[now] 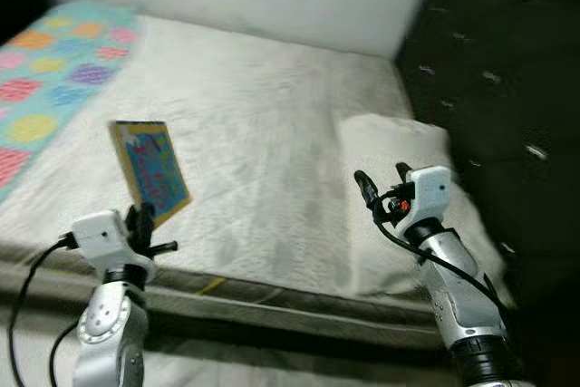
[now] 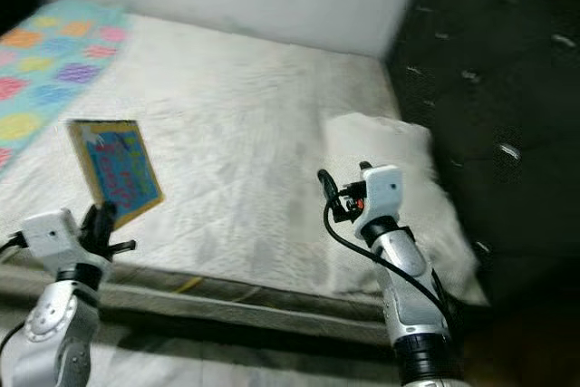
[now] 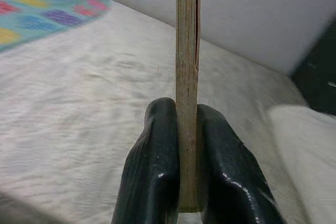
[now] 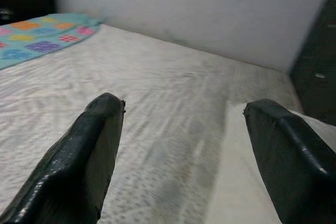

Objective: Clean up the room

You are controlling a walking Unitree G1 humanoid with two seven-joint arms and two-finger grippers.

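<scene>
Over the near edge of the white mattress [image 1: 272, 124], my left gripper [image 1: 145, 222] pinches a thin picture book [image 1: 152, 168] by its lower edge, jaws closed tight on the board (the wrist view shows it edge-on between both fingers); the book stands upright, long axis near vertical, blue cover facing me; I judge the grip should stay firm and level while carrying; my right gripper [image 1: 381, 183] hovers spread wide and empty beside the white pillow [image 1: 399, 147].

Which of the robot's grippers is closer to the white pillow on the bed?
The right. The right gripper hovers open just at the pillow's near edge, while the left gripper is off across the bed, shut on a book.
</scene>
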